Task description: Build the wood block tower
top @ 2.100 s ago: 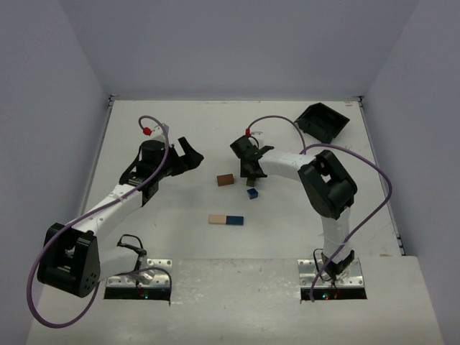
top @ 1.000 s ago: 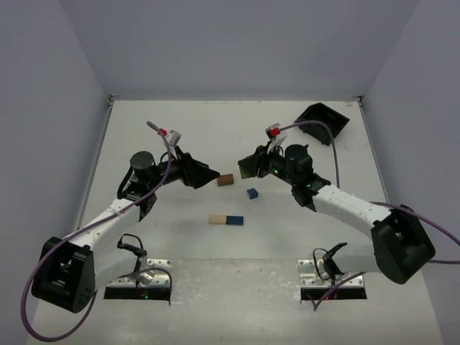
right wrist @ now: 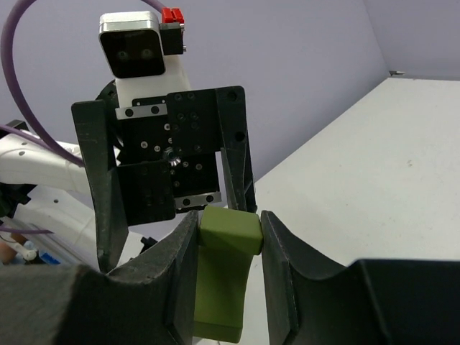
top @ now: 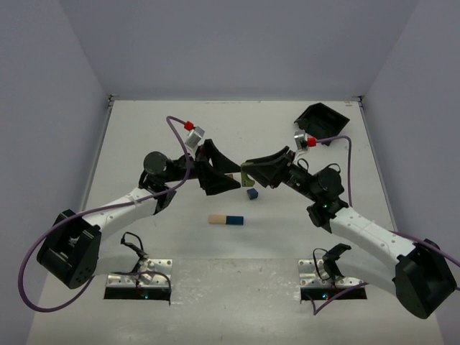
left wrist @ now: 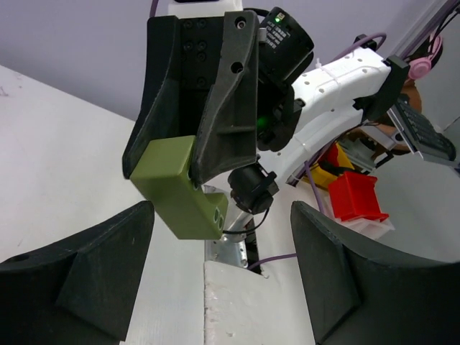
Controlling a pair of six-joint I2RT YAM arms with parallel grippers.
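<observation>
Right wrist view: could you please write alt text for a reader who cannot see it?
The jaws of the right gripper clamp an olive green wood block. Facing it, the left gripper has its jaws open, against a lavender wall and white table.

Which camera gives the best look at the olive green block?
Left wrist: the olive green block shows nearly whole, face and end holes, pinched in the right hand. The right wrist view has its own fingers covering both sides; from the top it is a tiny sliver.
</observation>
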